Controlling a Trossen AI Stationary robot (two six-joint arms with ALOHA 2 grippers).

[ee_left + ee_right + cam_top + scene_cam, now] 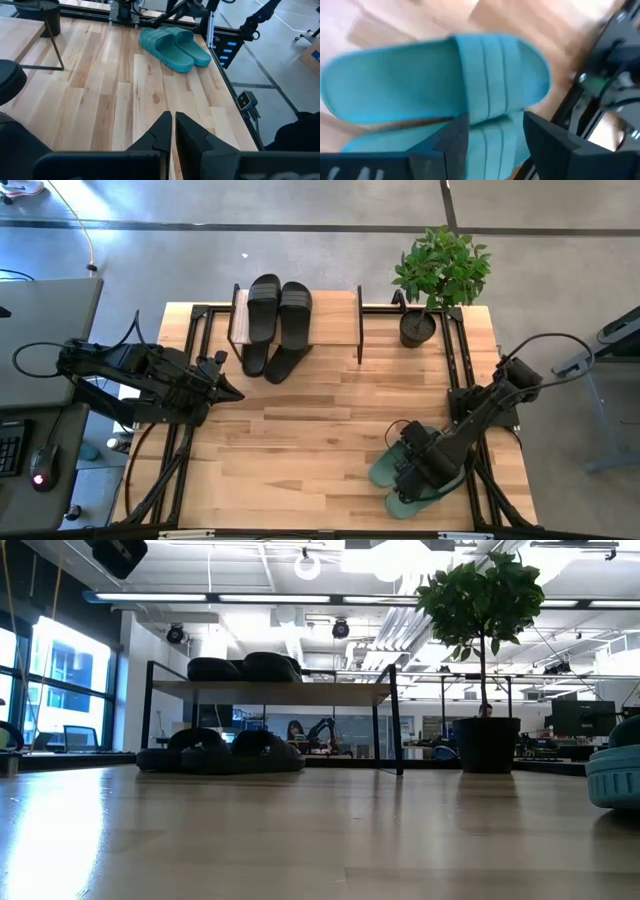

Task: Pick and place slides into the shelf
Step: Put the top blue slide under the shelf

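Two sage green slides (410, 478) lie side by side on the table's near right. My right gripper (410, 463) hangs over them, pointing down and open. In the right wrist view its gripper (495, 137) is still above the strap of the nearer green slide (492, 131), with the other green slide (420, 80) beyond. Two black slides (280, 305) rest on the shelf's plank top (335, 315). Two more black slides (272, 360) lie under its front edge on the table. My left gripper (232, 390) is shut and touches nothing at the table's left side. My right gripper stands open, its fingers still well above the nearer green slide's strap (492, 127), coming from above. The fingers do not yet touch the strap. Both green slides lie flat on the table.
A potted plant (438, 275) stands at the far right corner beside the shelf. Black frame rails (465, 370) run along the table's left and right sides. Bare wood (320, 430) lies between the two arms.
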